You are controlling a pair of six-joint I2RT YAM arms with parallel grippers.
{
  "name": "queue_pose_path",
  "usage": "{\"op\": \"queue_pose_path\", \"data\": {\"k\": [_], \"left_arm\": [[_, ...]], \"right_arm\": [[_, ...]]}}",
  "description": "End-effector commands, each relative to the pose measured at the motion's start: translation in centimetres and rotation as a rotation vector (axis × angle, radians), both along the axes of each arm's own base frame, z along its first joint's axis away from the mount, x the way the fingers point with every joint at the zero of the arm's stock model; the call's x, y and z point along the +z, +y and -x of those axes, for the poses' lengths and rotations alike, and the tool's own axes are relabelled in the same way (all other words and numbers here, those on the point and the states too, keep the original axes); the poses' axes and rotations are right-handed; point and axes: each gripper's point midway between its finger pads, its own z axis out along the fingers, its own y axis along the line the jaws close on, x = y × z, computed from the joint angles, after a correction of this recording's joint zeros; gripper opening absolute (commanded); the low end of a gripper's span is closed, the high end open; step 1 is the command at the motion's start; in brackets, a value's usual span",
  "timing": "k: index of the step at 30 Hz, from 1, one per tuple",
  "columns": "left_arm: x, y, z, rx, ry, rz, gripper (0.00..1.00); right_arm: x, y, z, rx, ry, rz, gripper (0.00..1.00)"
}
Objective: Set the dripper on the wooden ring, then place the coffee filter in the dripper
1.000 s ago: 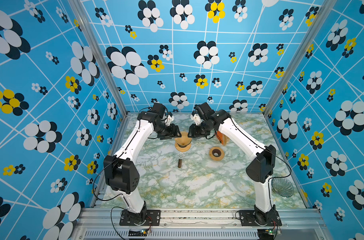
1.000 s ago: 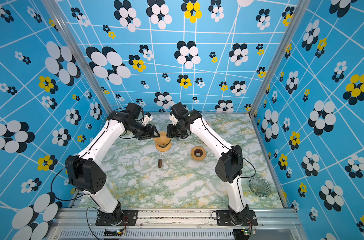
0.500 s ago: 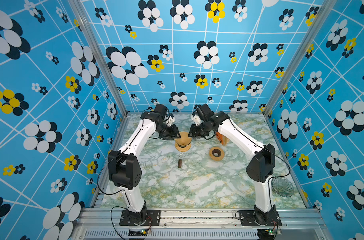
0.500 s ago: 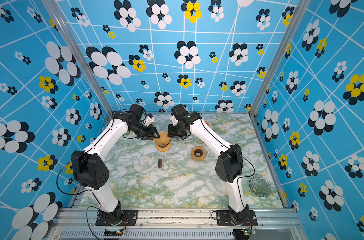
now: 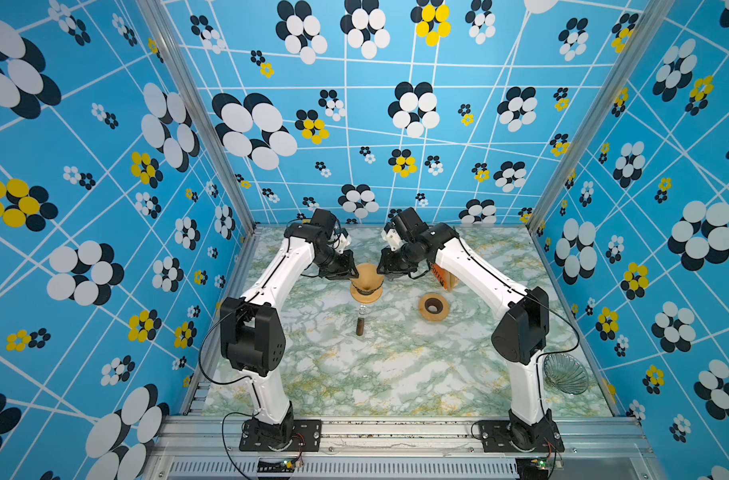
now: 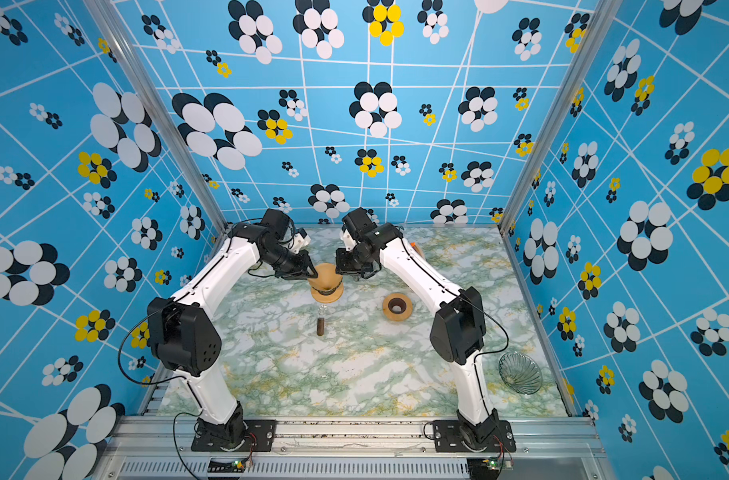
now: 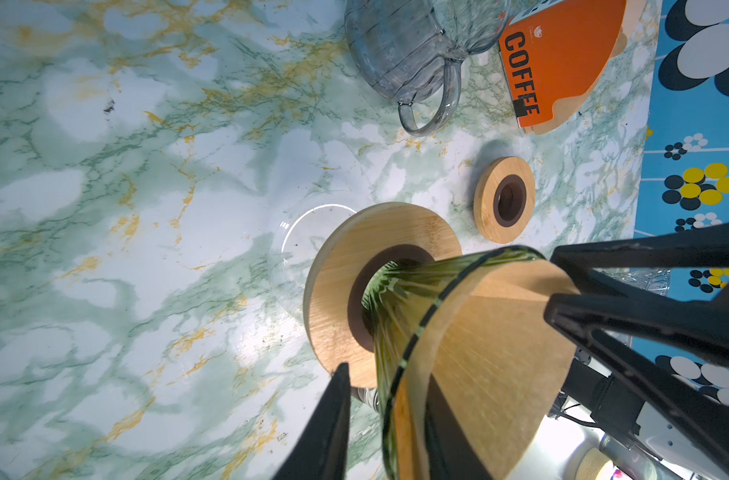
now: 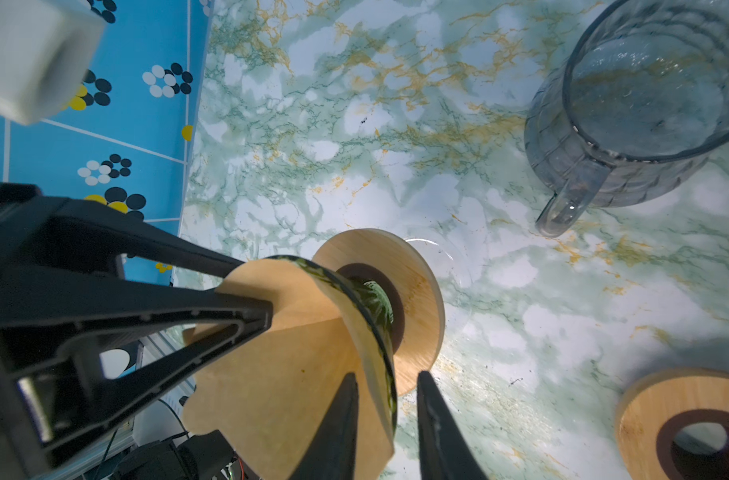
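Far middle of the tabletop [image 5: 396, 365]: dripper [image 5: 367, 279] upright, wooden collar [image 7: 354, 291] down. Brown coffee filter [image 7: 499, 353] sits in the glass cone, paper edge proud of the glass rim. Judging by that, the drop is done; seating and let-go are what's left.

Left tool [image 7: 385, 374]: jaws narrow, one finger inside on the paper, one outside the glass. Right tool [image 8: 386, 376]: same, on the opposite side of the rim. Can't tell from any view whether either clamps the wall or just straddles it.

Risks as I see them:
- Retract with jaws this narrow → inner finger could drag the paper up and out, or cock it.
- Two tools pulling apart on one rim → dripper could tip or slide; tall cone, small collar, slick glass.
- More squeeze → creased or torn paper edge that won't lie against the cone.
- Uneven down-push → filter skewed, one side high.
- Knock-on: spare wooden ring [image 5: 433, 306] and glass jug [image 8: 628, 104] are near; a toppled dripper could hit them.

Call: widen both first, then lift straight up, one arm at a time.
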Motion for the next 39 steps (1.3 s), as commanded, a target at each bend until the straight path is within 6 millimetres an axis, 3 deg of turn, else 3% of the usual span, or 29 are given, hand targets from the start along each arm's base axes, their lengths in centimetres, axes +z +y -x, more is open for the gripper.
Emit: {"op": "queue_pose_path", "data": {"k": [1, 16, 17, 25, 29, 35, 39], "left_arm": [[-0.1, 0.1, -0.7, 0.005, -0.002, -0.003, 0.26], [-0.6, 0.3, -0.8, 0.007, 0.002, 0.021, 0.17], [-0.7, 0.3, -0.8, 0.006, 0.003, 0.019, 0.17], [-1.2, 0.7, -0.8, 0.011, 0.007, 0.009, 0.17], [-1.3, 0.7, -0.8, 0.005, 0.007, 0.007, 0.24], [-1.7, 0.9, -0.5, 0.0, 0.013, -0.016, 0.25], [-1.9, 1.2, -0.4, -0.001, 0.012, -0.035, 0.25]], "right_arm": [[-0.4, 0.1, -0.1, 0.003, 0.02, 0.009, 0.23], [0.4, 0.5, 0.0, 0.019, -0.009, 0.079, 0.15], [-1.0, 0.6, -0.1, 0.022, 0.01, 0.1, 0.15], [-1.9, 0.6, 0.0, 0.03, 0.013, 0.142, 0.2], [-2.1, 0.4, 0.1, 0.03, 0.009, 0.162, 0.22], [-0.6, 0.5, 0.0, 0.038, -0.023, 0.142, 0.22], [1.0, 0.4, 0.0, 0.048, -0.064, 0.128, 0.29]]}}
